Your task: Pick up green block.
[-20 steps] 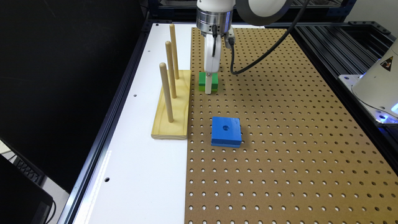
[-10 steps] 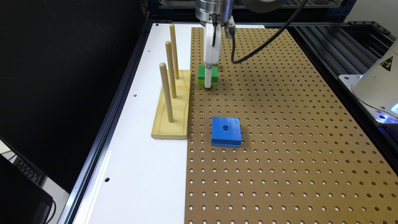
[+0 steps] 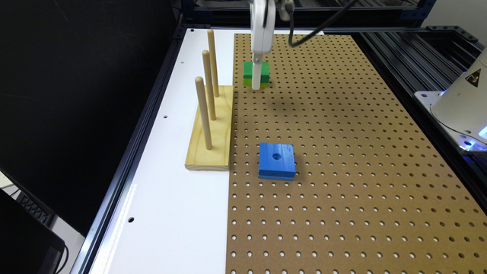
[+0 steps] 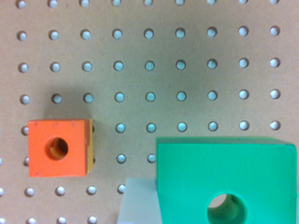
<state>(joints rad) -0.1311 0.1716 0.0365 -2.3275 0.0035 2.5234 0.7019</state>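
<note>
Gripper [image 3: 257, 83]: closed to block width and clamped on the green block [image 3: 248, 72]. In the wrist view, one pale finger [image 4: 138, 203] pressed flat against the block's side [image 4: 224, 177]; opposite finger out of frame. Change over the last second: down at board level with the block resting on the pegboard [image 3: 342, 152] a second ago, slightly raised half a second ago, now clearly higher. Block hanging in the air near the far end of the board, just beyond the wooden peg stand [image 3: 213, 129], with a soft shadow on the holes beneath and no contact with the surface. Held level, darker green layer on top, yellow-green layer below, no visible tilt or slip between the looks. Meaning for the task, as a judgement: grasp made and lift under way, so pick-up essentially achieved; remaining only to gain a little more clearance and keep the hold steady. Orange block [image 4: 58, 148] flat on the board, apart from the green one and undisturbed. Blue block [image 3: 277, 160] in the same spot nearer the camera, well clear of the lift path. Main risk: rotation in the pinch if squeezed off-centre.
</note>
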